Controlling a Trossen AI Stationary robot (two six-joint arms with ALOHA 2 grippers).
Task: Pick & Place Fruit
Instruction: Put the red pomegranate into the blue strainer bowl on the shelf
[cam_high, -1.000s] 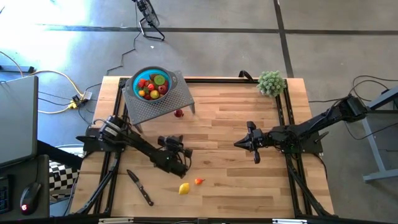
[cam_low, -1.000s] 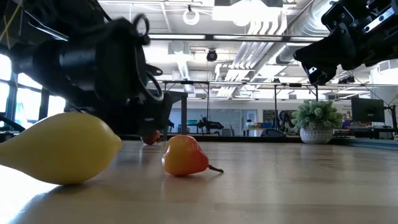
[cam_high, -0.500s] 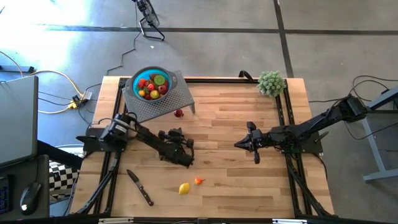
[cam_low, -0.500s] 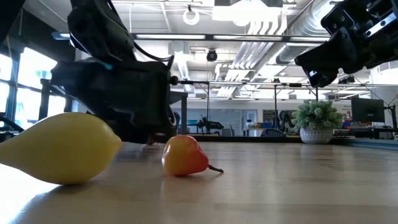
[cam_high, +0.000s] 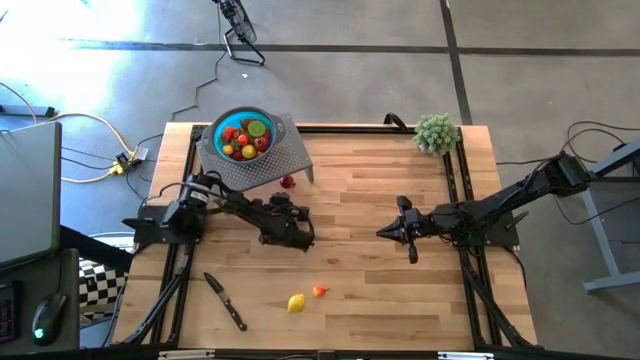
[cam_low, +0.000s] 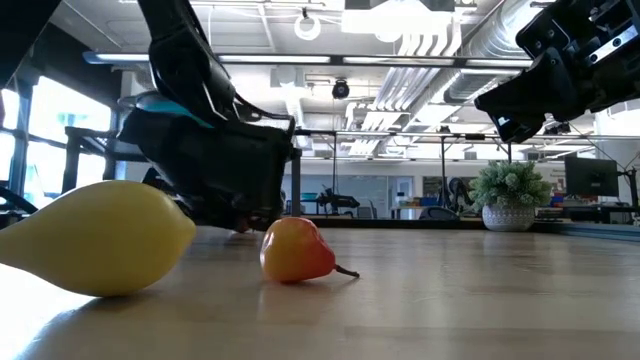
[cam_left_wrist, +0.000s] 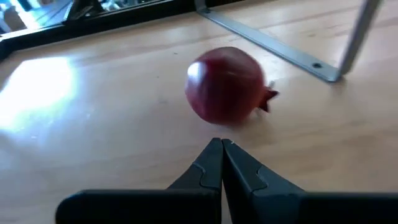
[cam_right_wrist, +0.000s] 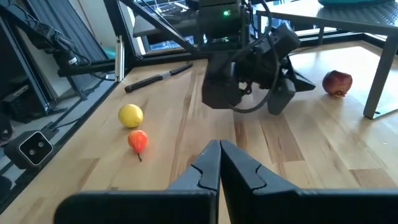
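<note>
Fingers (cam_left_wrist: 222, 163) of the left gripper (cam_high: 296, 236) are closed, aimed at the maroon pomegranate (cam_left_wrist: 227, 85) lying just ahead on the worktop (cam_high: 380, 180); they should spread before straddling it. Right gripper (cam_high: 385, 231) waits closed.

You find no readable text, label, brand, number or sign in any view.
</note>
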